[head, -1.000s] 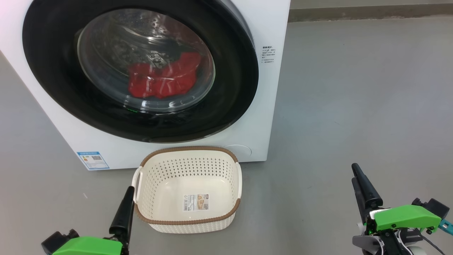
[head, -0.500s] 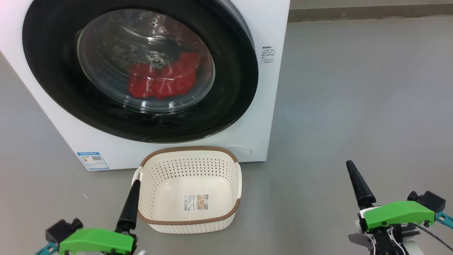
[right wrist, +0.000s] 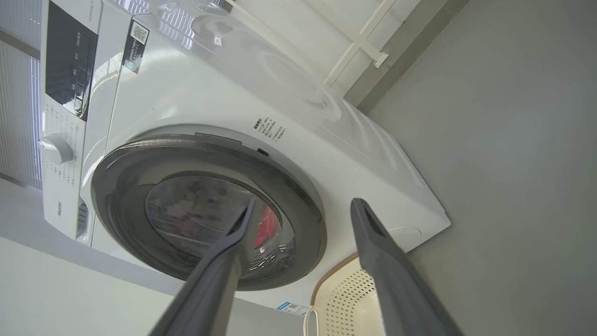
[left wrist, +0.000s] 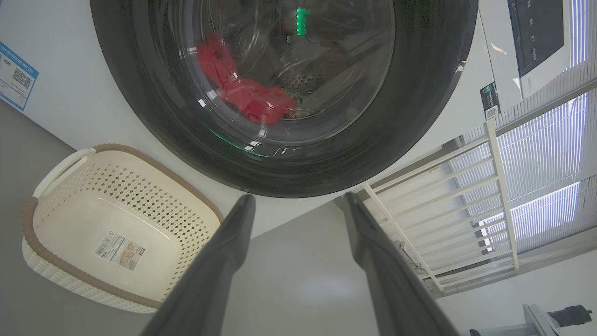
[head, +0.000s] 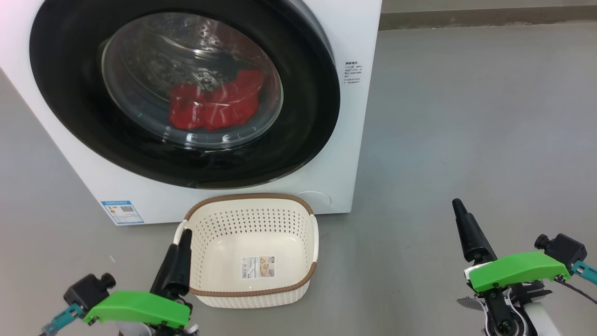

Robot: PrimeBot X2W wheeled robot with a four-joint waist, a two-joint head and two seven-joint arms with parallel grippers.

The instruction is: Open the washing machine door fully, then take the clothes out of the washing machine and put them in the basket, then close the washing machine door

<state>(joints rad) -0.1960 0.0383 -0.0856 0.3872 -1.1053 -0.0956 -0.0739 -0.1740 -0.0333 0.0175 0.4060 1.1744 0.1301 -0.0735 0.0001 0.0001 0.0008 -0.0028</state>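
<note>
Left gripper (left wrist: 298,200): fingers spread wide, holding nothing; low at the near left, close to the basket's left corner but apart from it in the left wrist view.
Right gripper (right wrist: 303,205): fingers spread wide and empty, above bare floor (head: 466,116), well to the right of the basket.
Basket (head: 247,196): on the floor just in front of the washing machine, upright, with nothing in it but a paper sticker on its bottom.
Door (head: 70,93): shut, its black rim flush against the machine's front.
Clothes (head: 212,105): a red heap low in the drum, seen through the door glass.
Washing machine (head: 354,37): white front-loader behind the basket.
Done so far: nothing, by the look of it.
Left to do: open the door fully, move the clothes to the basket, shut the door.
Step in hand: probably a reach toward the door.
</note>
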